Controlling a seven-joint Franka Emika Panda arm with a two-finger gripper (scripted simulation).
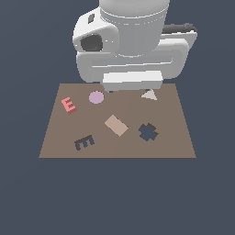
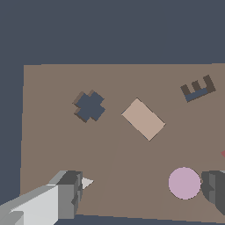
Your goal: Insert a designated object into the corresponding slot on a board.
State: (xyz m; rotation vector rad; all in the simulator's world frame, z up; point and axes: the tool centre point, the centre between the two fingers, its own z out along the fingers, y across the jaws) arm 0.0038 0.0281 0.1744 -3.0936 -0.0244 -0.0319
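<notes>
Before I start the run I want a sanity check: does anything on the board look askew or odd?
Nothing looks damaged. The red E block lies flat on the board, apart from its E-shaped slot and turned differently from it. The lilac disc, tan rectangular block and a pale triangle sit in their own slots nearby.

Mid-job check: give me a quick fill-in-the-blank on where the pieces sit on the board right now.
1. The red E block lies on the board, beside the lilac ____.
2. The E slot is ____; no piece sits in it.
3. Between the E slot and the cross cutout lies the ____ block.
4. The fingers hold ____.

Missing words: disc; empty; tan; nothing
</notes>
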